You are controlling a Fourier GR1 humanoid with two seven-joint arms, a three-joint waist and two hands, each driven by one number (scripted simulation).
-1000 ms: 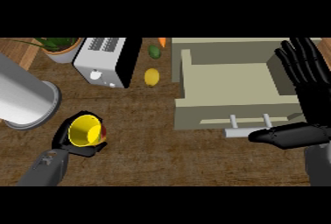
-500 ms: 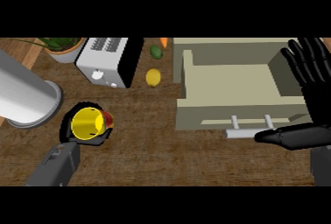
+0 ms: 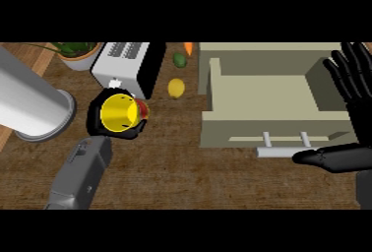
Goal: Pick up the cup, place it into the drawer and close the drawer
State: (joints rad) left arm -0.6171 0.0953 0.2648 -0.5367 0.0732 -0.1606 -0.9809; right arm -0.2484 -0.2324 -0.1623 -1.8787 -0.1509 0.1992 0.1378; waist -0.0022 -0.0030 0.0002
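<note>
Seen from above, a brown wooden desk. At the left edge, a large grey cylinder, upright, with a flared base. Behind it, in the far left corner, a potted plant. Just right of the plant, a white toaster along the far edge.

Left of centre, the left robot hand, black, curled round a yellow cup, grasping it; open mouth of the cup turned toward the viewer, a red patch showing at its right side. Grey forearm running down to the near edge. Cup apparently lifted off the desk, near the toaster's front, well apart from the drawer.

Toward the middle, near the far edge: an orange carrot, a green fruit, a yellow lemon.

Right of centre, a beige drawer, pulled open, inside bare, a pale bar handle on its near face.

At the right edge, the right robot hand, released, fingers straight and spread over the drawer's right wall, thumb lying just beside the handle.

Likely risks from here: cup swung rightward too low, clipping the lemon or the drawer's left wall; tilted cup slipping within the grasp; right robot hand, hanging over the drawer, blocking the placement.
</note>
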